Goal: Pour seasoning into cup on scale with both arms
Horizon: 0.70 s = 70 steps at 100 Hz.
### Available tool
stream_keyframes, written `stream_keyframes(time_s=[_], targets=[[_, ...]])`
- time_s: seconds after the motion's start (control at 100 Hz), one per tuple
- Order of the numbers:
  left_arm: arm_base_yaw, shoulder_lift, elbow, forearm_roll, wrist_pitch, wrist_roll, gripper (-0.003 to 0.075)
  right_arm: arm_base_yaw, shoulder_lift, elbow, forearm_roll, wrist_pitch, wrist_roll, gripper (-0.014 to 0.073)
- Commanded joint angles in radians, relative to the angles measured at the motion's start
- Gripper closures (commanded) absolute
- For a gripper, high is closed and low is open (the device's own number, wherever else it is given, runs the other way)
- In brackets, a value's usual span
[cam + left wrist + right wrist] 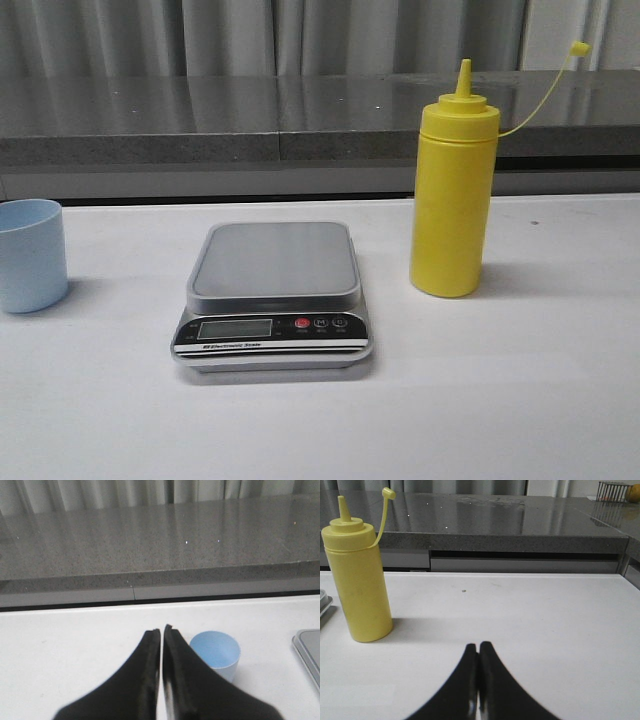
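Nearest on the white table (520, 400), centre front, sits the digital kitchen scale (272, 295), platform bare, LCD blank. Just behind & to its right stands the yellow squeeze bottle (453, 195), upright, nozzle uncovered, cap dangling on its tether. Pale blue cup (30, 254) at far left edge, upright, well apart from scale. Left hand (162, 630) clenched, empty, near the cup. Right hand (478, 646) clenched, empty, apart from bottle. Grey ledge (200, 120) & curtain (300, 35) behind.
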<state>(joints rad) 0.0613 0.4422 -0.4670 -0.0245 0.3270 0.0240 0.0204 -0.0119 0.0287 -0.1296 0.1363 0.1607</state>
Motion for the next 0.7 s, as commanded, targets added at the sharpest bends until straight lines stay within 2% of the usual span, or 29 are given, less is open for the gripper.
stream_keyframes(time_s=[0.0,0.11,0.23,0.33,0.56,0.69], targets=[[0.004,0.080,-0.076,-0.013,-0.039,-0.006,0.0674,-0.007,-0.014,-0.002,-0.005,-0.073,-0.002,0.0661],[0.004,0.159,-0.116,-0.013,-0.035,-0.006,0.0570,-0.007,-0.014,-0.002,-0.005,-0.073,-0.002,0.0661],[0.004,0.228,-0.140,-0.013,-0.035,-0.006,0.0389,-0.007,-0.014,-0.002,-0.005,-0.073,-0.002,0.0661],[0.004,0.285,-0.152,-0.013,-0.039,-0.002,0.0288,-0.007,-0.014,-0.002,-0.005,-0.073,-0.002,0.0661],[-0.035,0.441,-0.235,-0.013,-0.039,-0.002,0.0281,-0.007,-0.014,-0.002,-0.005,-0.073,-0.002,0.0661],[-0.075,0.559,-0.303,-0.013,0.029,-0.002,0.0281,-0.007,-0.014,-0.002,-0.005,-0.073,-0.002,0.0661]])
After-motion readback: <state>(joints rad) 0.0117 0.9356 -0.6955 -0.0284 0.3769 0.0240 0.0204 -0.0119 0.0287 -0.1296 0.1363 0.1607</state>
